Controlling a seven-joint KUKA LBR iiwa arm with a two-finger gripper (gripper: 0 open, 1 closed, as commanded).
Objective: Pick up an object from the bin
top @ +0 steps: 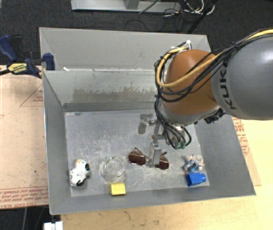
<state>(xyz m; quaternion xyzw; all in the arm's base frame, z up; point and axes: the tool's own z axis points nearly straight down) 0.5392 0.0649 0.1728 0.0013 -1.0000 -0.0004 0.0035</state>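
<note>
Five small things lie loose toward the near side of my grey bin [54,128], mostly apart from one another; my arm [256,75] comes in from the right, its orange cover [189,80] and cables hanging over the middle of the floor; my gripper [154,158] is low, right at the pair of brown sunglasses [137,158] that lies near the front, a little right of the middle; it sits at the bridge, with one dark lens showing to each side of it; it seems to touch the frame there, though from this angle I cannot be sure; how wide the gripper stands, and whether it has hold of the sunglasses, I cannot tell; left of the sunglasses is a clear cup [112,169], near but apart; further left lies a white and black toy animal [79,172]; just in front of the cup, by the front wall, is a yellow block [118,189]; right of the sunglasses is a blue piece [196,179] with a small pale bit at its far side.
</note>
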